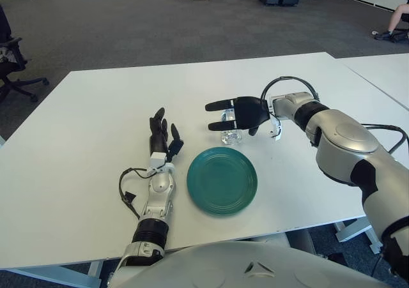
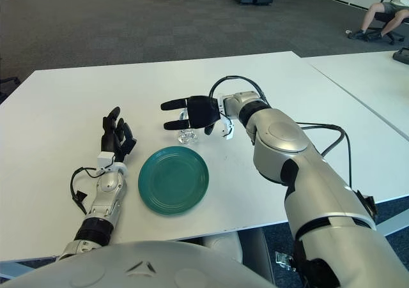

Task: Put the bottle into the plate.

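A small clear bottle (image 1: 231,136) stands on the white table (image 1: 96,109) just behind the round green plate (image 1: 199,173). My right hand (image 1: 220,115) reaches in from the right and hovers at the bottle's upper part, hiding most of it. Its black fingers (image 1: 217,104) are stretched out to the left and spread, and they do not close round the bottle. The plate holds nothing. My left hand (image 1: 163,135) shows to the left of the plate, fingers relaxed and pointing away from me.
A second white table (image 1: 383,71) stands to the right across a narrow gap. Black cables (image 1: 128,192) loop beside my left wrist. Office chairs and boxes stand far back on the grey carpet.
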Robot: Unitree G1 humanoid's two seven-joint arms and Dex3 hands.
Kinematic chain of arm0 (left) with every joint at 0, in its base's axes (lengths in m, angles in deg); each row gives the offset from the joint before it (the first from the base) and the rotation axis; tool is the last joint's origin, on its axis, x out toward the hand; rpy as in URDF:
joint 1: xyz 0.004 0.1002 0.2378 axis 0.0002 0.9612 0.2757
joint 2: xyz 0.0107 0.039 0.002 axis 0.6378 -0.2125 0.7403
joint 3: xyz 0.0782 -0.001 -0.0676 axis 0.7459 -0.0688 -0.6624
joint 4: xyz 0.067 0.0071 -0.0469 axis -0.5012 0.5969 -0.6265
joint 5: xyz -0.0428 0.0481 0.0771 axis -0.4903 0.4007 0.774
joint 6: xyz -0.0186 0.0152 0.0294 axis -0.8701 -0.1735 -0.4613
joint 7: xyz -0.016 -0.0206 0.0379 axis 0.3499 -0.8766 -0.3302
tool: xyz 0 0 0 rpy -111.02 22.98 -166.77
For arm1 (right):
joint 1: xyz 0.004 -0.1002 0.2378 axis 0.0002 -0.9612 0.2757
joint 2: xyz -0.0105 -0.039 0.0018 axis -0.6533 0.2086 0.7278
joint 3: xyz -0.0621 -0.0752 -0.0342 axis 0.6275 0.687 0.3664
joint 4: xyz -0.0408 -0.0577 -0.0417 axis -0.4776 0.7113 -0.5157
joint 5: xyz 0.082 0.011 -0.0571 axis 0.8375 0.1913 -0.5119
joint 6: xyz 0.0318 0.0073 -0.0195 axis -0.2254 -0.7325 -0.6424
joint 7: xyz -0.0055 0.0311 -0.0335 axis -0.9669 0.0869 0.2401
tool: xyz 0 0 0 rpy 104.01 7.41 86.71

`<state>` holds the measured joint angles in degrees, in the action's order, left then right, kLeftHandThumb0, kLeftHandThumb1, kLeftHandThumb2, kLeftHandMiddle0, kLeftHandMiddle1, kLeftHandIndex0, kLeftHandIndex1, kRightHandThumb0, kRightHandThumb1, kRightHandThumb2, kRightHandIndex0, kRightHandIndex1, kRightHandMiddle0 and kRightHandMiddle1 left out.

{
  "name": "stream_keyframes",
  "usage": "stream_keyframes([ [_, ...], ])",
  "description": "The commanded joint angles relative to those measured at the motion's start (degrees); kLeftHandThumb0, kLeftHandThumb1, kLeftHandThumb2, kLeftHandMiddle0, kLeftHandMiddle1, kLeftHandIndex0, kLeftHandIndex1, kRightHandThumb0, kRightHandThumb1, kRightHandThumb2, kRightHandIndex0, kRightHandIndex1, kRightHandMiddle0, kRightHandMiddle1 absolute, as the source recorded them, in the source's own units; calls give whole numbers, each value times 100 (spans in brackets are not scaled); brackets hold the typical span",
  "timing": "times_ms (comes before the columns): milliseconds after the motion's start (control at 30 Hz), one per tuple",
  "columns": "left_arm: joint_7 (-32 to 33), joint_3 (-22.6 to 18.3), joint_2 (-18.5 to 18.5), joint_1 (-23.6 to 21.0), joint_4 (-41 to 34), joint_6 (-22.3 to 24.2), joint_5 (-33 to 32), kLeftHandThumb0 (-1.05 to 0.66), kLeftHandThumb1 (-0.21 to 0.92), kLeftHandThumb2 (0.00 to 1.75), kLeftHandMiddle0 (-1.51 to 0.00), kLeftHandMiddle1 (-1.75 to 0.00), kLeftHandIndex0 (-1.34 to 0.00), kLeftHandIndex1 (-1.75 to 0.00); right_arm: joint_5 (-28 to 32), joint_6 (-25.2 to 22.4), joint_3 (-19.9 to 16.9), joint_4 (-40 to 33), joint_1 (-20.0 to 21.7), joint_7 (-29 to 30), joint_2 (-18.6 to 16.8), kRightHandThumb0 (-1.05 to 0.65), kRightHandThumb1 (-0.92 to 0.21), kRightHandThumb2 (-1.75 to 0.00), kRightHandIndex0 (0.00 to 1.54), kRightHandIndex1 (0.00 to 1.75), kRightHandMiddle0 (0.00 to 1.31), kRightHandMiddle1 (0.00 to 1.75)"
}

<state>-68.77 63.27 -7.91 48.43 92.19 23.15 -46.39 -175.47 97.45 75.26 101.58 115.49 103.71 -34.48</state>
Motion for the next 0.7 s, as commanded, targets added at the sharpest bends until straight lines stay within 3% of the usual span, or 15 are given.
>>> stream_keyframes([
  [0, 68, -17, 12, 6, -84, 12, 67, -78, 92, 82, -33, -2, 0, -76, 138, -77, -73, 97, -51, -135, -79, -74, -92, -47, 0, 0, 1, 1],
  [667, 88, -16, 4, 75, -168, 21, 34, -77, 92, 82, -34, -1, 0, -79, 315, -228, -140, 314, -175, -635, -280, -81, -92, -32, 0, 0, 0, 9],
])
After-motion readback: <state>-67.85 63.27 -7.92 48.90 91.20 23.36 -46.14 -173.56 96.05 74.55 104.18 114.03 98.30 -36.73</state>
